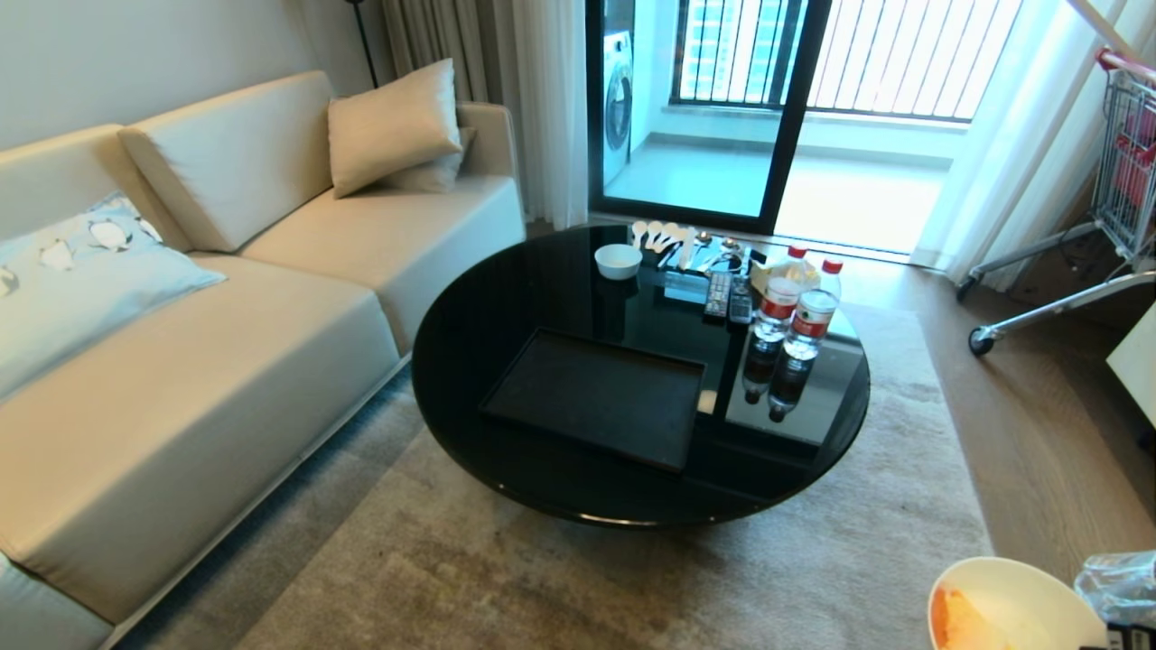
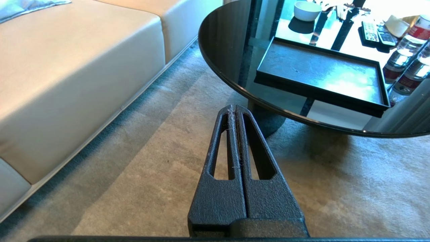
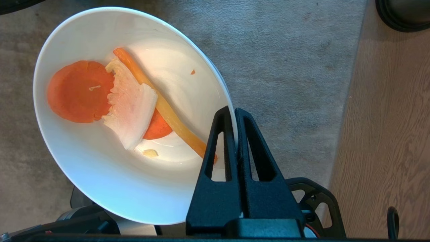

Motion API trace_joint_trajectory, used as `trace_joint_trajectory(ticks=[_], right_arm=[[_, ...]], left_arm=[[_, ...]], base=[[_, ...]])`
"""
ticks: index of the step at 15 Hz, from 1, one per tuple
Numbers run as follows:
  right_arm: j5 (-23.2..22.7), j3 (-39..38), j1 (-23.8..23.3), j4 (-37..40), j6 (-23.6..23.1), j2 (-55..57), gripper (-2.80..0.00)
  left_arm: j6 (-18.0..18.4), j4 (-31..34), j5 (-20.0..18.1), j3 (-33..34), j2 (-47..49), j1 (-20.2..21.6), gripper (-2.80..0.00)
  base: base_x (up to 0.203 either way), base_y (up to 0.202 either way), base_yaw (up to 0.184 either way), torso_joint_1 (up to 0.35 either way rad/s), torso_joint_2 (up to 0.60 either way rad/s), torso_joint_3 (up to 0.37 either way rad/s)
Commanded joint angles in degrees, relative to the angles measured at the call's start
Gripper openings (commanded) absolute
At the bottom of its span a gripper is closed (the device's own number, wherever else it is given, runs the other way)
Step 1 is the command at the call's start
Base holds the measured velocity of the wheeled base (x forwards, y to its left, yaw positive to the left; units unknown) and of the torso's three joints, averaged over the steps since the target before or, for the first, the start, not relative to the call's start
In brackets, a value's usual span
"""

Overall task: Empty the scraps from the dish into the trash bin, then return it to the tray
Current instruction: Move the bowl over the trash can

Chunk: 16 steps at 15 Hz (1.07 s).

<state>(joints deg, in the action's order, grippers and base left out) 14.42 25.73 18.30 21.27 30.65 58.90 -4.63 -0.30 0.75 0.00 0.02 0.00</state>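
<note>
My right gripper (image 3: 234,112) is shut on the rim of the dish (image 3: 100,181), a deep cream-white bowl held over the grey rug. The scraps (image 3: 100,97) lie inside it: orange carrot slices, a white-pink peel and a long pale orange strip. In the head view the dish (image 1: 1011,591) shows at the lower right corner, beside the crinkled clear liner of the trash bin (image 1: 1120,582), which is mostly cut off. The black tray (image 1: 596,397) lies bare on the round black glass table (image 1: 506,316). My left gripper (image 2: 233,109) is shut on nothing and hangs over the rug near the table edge.
A small white bowl (image 1: 618,260), spoons, two remotes (image 1: 728,296) and two water bottles (image 1: 799,311) stand at the table's far side. A beige sofa (image 1: 181,379) runs along the left. A trolley (image 1: 1120,181) stands at the right on wood floor.
</note>
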Motion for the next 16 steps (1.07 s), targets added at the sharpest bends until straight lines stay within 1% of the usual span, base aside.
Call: trace_joint_trajectory(ticks=[1, 10, 16], right_arm=[[-0.01, -0.16, 0.07, 0.17, 0.2, 0.25, -2.8], [-0.09, -0.25, 0.07, 0.44, 0.55, 0.16, -2.8], [-0.01, -0.33, 0.12, 0.96, 1.87, 0.07, -2.8]], left_arm=[[-0.03, -0.05, 0.05, 0.0, -0.02, 0.0, -2.8], [-0.03, -0.05, 0.05, 0.0, -0.02, 0.0, -2.8], [-0.03, -0.05, 0.05, 0.0, -0.02, 0.0, -2.8]], base=[[0.0, 0.0, 0.0, 0.0, 0.0, 0.0], [0.0, 0.001, -0.007, 0.0, 0.0, 0.001], [0.002, 0.009, -0.158, 0.002, 0.0, 0.003]])
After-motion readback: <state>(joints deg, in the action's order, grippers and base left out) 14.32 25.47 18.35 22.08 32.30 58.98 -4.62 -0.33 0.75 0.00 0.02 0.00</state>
